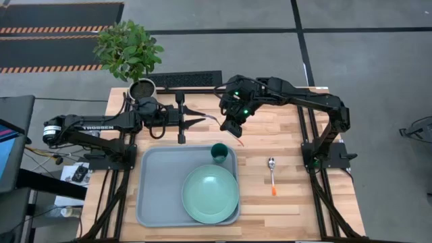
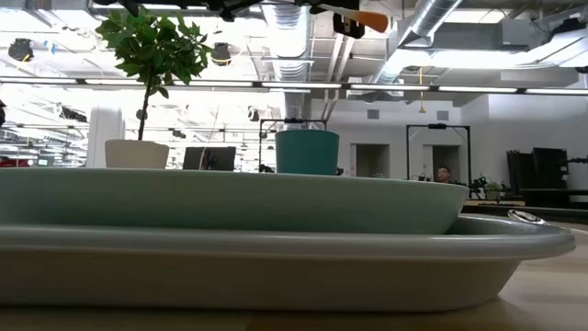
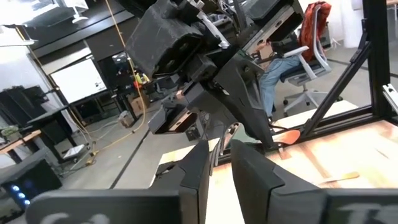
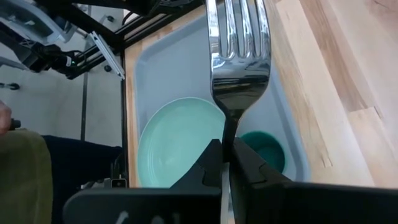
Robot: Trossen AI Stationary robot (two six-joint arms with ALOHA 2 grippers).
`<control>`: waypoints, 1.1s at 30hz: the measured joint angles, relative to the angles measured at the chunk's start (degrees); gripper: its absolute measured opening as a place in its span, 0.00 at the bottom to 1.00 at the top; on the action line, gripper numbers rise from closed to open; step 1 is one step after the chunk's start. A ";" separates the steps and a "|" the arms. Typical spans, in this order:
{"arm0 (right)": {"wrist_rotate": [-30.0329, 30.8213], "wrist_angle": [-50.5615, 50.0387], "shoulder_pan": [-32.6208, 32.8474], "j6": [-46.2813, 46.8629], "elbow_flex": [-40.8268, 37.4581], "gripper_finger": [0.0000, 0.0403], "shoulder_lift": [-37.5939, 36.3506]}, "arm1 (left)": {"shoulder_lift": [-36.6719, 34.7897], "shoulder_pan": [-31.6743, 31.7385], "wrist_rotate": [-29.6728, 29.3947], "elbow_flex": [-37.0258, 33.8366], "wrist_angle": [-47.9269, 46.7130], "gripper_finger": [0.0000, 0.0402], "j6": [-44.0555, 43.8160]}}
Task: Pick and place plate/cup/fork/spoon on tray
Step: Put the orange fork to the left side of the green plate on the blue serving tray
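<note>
fork (image 4: 239,59) clamped in the jaws of the right gripper (image 4: 227,163), tines pointing away from the wrist, held up in the air above the wooden surface (image 1: 283,209) just past the tray's far rim; in the high view the orange handle tip shows below the right gripper (image 1: 231,126). in the low view that orange tip pokes out near the top of frame, well above everything else. tray (image 1: 154,196) sits mid-surface, toward the left arm's side. plate (image 1: 210,194) lies flat inside the tray, filling its near right part. cup (image 1: 219,152) stands upright in the tray's far right corner, just beside the plate, dark teal, open mouth up. spoon (image 1: 271,172) lies on the bare surface to the right of the tray, apart from it, bowl toward the far side, orange tip toward the near edge. left gripper (image 1: 196,119) hangs over the surface at the far side, just off the tray's far rim, pointing at the right gripper; jaws nearly pressed together, only a thin slit between them, nothing in them. potted plant (image 1: 128,50) in a white pot stands at the far left corner of the surface. in the left wrist view, a person sits in a chair (image 3: 311,31) in the room beyond.
</note>
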 joint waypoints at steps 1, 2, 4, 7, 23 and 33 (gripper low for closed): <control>0.00 0.00 0.14 0.00 0.00 0.04 0.00 | 0.00 0.00 0.00 0.00 0.00 0.11 -0.38; 0.02 0.00 0.23 0.01 0.00 0.04 0.00 | 0.00 0.00 0.02 0.00 0.00 0.10 -0.84; 0.02 -0.02 0.14 0.17 0.00 0.04 0.00 | 0.00 0.00 0.07 0.00 -0.16 0.06 -1.59; 0.01 -0.04 0.13 0.22 0.00 0.04 0.00 | 0.00 0.00 0.05 0.00 -0.43 0.01 -1.82; 1.11 -2.94 -1.91 1.46 0.11 0.43 -0.73 | -1.27 0.61 -9.29 -0.09 -9.13 0.00 -18.71; 0.53 -9.50 -5.50 2.60 0.98 0.62 -3.31 | -2.06 5.16 -6.64 3.88 -35.75 0.00 -30.76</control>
